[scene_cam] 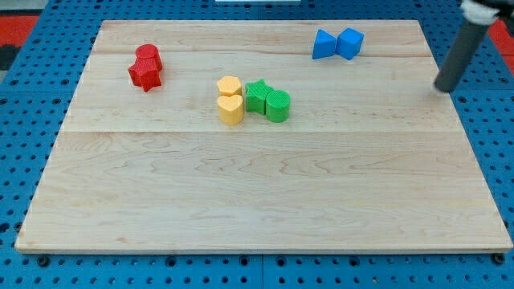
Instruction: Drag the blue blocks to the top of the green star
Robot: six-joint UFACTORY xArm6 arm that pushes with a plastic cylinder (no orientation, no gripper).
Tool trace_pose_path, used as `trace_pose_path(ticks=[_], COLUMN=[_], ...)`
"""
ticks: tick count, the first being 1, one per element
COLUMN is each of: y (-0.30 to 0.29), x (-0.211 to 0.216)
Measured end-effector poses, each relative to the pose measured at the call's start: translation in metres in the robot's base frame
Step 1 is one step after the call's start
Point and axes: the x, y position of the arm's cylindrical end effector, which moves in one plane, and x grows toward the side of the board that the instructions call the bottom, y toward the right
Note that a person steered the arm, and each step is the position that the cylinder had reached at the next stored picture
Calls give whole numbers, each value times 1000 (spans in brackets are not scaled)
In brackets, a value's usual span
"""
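Note:
Two blue blocks sit touching near the view's top right: a blue block (pixel 324 44) on the left and a blue cube-like block (pixel 350 42) on the right. The green star (pixel 256 95) lies near the board's upper middle, touching a green cylinder (pixel 278 105) on its right. My tip (pixel 442 88) is at the view's right edge of the board, well to the right of and below the blue blocks, touching no block.
Two yellow blocks, a hexagon (pixel 230 86) and a heart (pixel 231 109), touch the green star's left side. Two red blocks (pixel 146 67) sit together at the upper left. The wooden board (pixel 257 201) lies on a blue pegboard.

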Motion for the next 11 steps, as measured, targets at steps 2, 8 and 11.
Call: trace_pose_path(ticks=[2, 8, 11], y=[32, -276, -339], x=[-42, -74, -7])
